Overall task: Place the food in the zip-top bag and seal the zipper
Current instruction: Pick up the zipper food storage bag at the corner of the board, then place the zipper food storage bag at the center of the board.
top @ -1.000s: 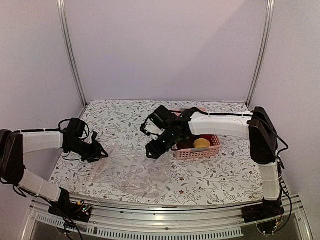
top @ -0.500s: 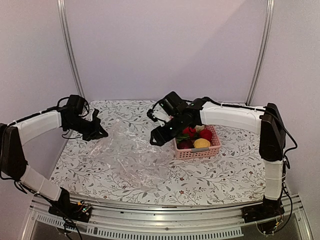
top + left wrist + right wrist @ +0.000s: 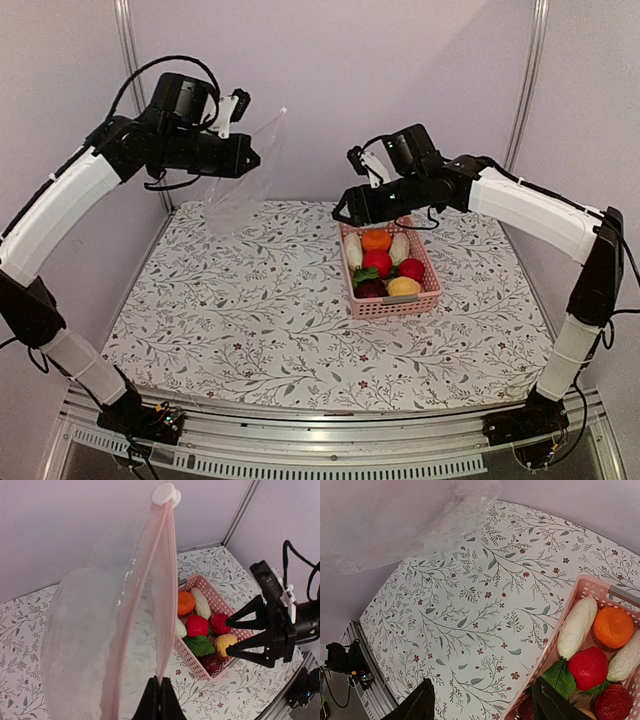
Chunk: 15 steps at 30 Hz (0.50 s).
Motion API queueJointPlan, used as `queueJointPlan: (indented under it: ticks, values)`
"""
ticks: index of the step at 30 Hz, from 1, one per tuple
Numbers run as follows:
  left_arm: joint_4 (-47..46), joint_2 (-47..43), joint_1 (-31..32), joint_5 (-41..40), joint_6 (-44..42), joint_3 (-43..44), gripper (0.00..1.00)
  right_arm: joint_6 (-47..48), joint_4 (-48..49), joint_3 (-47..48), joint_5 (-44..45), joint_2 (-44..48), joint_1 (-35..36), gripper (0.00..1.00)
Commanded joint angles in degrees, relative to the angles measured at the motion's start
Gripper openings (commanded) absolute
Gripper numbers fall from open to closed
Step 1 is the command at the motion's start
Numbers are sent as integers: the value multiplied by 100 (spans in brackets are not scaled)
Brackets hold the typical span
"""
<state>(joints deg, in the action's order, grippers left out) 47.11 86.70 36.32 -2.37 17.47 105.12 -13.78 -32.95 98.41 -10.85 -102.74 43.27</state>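
1. High up and to the left of the pink basket (image 3: 395, 308), the left gripper (image 3: 247, 158) is clenched on the zip-top bag (image 3: 238, 195), holding it in the air over the table (image 3: 250, 330).
2. Along the bag's mouth, the zipper (image 3: 167, 580) runs up from the pinch to a white slider (image 3: 165, 494) (the strip looks faintly pink).
3. Inside the basket lies the food (image 3: 378, 262): orange, red, yellow, cream-white and dark pieces, one with green leaves.
4. Just above the basket's far left corner, the right gripper (image 3: 345, 210) hovers with its jaws spread, grasping nothing.
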Motion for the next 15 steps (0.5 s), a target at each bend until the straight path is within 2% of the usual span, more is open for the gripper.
queueJointPlan:
  ticks: [1, 5, 8, 10, 12, 15]
  values:
    - [848, 777, 628, -649, -488, -450, 0, -233, 122, -463, -108, 236, -167, 65]
    - [284, 948, 996, -871, -281, -1213, 2, -344, 216, -952, -107, 424, -295, 65]
    - [32, 1060, 1306, -994, -287, -1288, 32, -406, 352, -1339, -151, 593, -338, 65]
    - [116, 1125, 1509, -1194, -402, -1072, 42, -410, 372, -1517, -150, 680, -348, 65]
    - [203, 1117, 1691, -1542, -487, -1003, 45, -436, 440, -1684, -153, 753, -355, 66]
    - [345, 1064, 1920, -2058, -446, -1238, 46, -482, 569, -1919, -184, 862, -354, 66]
